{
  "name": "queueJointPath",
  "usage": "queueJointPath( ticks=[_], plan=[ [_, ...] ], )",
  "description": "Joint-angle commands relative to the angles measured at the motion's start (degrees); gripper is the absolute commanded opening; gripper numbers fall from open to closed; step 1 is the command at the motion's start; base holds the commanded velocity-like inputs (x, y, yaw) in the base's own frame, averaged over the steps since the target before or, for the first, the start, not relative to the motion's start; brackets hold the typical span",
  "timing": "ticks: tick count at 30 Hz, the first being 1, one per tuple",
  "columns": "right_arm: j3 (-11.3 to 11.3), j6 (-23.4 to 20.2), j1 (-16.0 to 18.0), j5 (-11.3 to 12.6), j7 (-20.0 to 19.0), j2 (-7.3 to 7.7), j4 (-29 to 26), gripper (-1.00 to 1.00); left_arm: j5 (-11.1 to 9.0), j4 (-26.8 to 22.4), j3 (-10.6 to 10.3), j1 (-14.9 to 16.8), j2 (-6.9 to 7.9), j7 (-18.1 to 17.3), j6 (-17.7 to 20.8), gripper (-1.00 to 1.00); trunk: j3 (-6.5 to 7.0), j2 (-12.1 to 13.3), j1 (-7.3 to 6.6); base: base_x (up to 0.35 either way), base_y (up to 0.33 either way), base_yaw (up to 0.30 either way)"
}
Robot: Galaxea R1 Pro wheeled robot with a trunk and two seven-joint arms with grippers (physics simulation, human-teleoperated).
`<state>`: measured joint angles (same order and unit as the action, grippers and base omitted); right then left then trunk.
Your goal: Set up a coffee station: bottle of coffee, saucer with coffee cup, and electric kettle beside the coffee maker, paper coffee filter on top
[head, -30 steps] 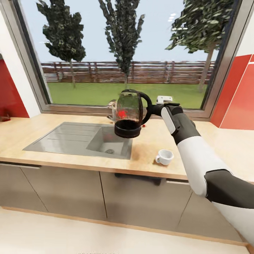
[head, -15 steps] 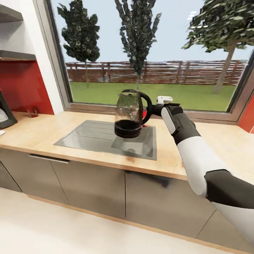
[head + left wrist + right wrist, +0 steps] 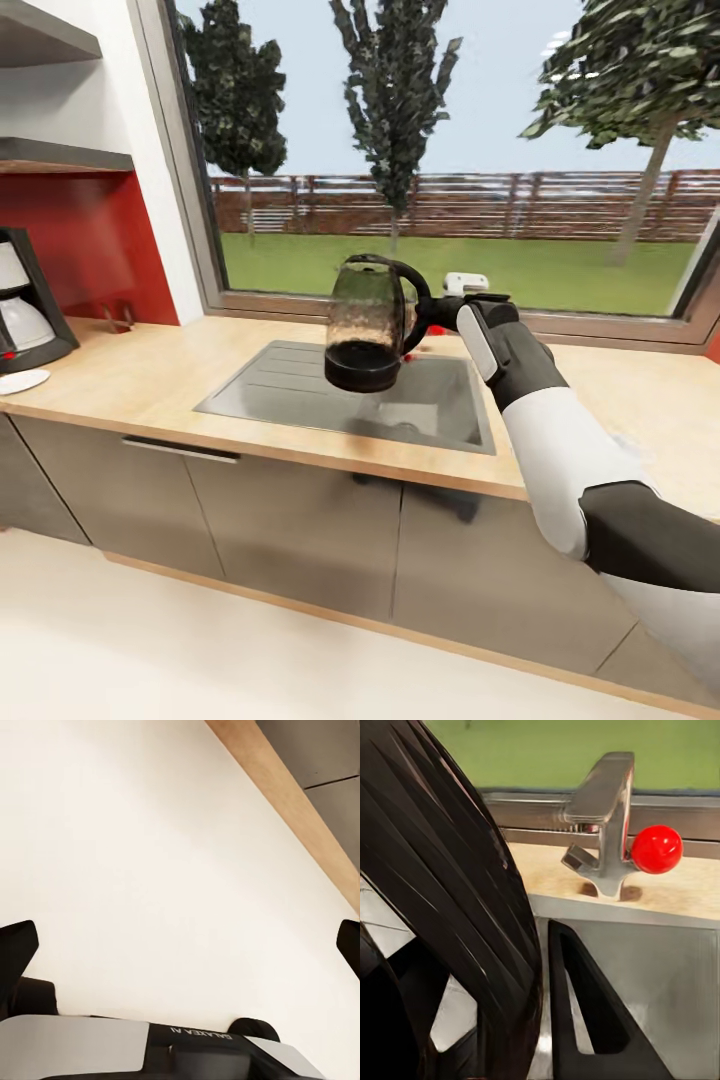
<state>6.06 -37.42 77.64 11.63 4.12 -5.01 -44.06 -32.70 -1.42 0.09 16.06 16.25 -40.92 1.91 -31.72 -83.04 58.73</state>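
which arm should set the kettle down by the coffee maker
Right. Its gripper already holds the kettle by the handle, in the air over the sink; the coffee maker stands far left on the counter.

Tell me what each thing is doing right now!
kettle: up in the air over the sink, held upright by its handle.
right pincer: shut on the kettle's handle.
left pincer: open, holding nothing.
coffee maker: standing on the counter.
saucer: lying flat beside the coffee maker, nothing on it.
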Motion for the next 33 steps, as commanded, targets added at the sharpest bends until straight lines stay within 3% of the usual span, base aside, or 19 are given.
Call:
queueJointPath(
  ticks=[1, 20, 33],
  plan=[
    [0.09, -0.20, 0.06, 0.58, 0.45, 0.00, -0.06, -1.00, -0.17, 0.01, 0.00, 0.03, 0.01, -0.20, 0.20, 1.00, -0.06, -0.04, 0.00, 0.000, 0.311, 0.000],
    [0.09, -0.20, -0.04, 0.58, 0.45, -0.01, 0.01, -1.00, -0.21, 0.01, 0.00, 0.03, 0.01, -0.21, 0.20, 1.00, -0.06, -0.04, 0.00, 0.055, 0.308, 0.216],
    [0.06, -0.11, -0.29, 0.58, 0.45, -0.01, -0.06, -1.00, -0.20, 0.01, 0.00, 0.03, 0.01, -0.21, 0.20, 1.00, -0.06, -0.04, 0.00, 0.242, 0.268, 0.028]
  ],
)
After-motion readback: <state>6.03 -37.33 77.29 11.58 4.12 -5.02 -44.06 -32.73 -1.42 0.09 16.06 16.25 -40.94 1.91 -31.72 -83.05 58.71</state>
